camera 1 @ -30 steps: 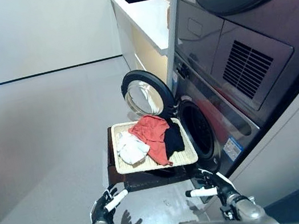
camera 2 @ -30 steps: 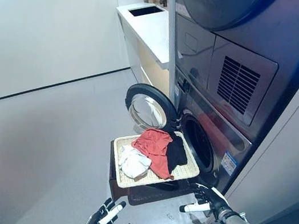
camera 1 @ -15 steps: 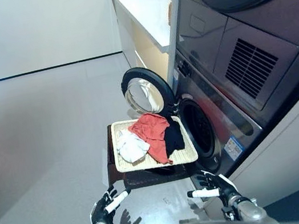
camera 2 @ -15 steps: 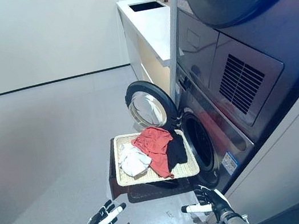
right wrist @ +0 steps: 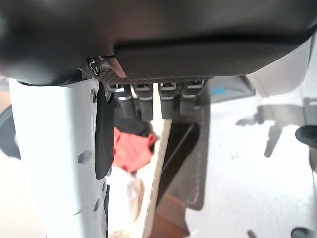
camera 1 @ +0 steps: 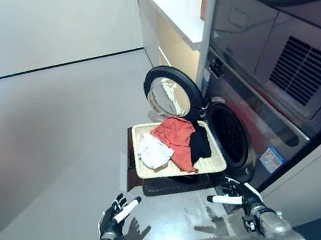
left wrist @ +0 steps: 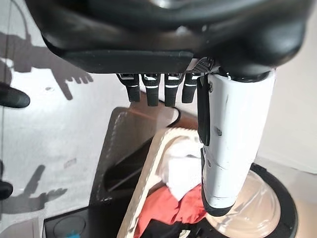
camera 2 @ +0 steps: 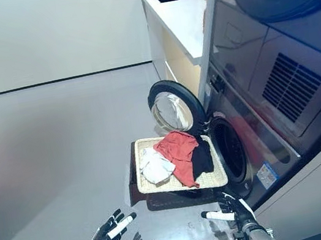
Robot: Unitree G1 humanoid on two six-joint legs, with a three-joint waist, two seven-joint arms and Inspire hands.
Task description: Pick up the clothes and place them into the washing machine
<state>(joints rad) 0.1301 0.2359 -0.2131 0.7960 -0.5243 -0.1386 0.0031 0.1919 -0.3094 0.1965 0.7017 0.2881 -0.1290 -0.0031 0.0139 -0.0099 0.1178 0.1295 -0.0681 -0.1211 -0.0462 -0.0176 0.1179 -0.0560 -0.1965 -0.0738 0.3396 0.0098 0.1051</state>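
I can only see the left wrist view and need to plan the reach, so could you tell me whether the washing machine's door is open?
Observer: Yes, the door stands swung open, and the dark drum opening is right beside the tray.
Operator: Thank you. Is the other arm holding anything?
Observer: No, the right robot hand is open and empty, low in front of the tray.
Operator: Which piece lies nearest the drum?
Observer: The black garment, on the tray's drum side, next to the red garment.

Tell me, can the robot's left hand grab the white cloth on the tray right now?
Probably not yet: the left hand hangs open, short of the tray. Nothing blocks the white cloth, lying uncovered on top.
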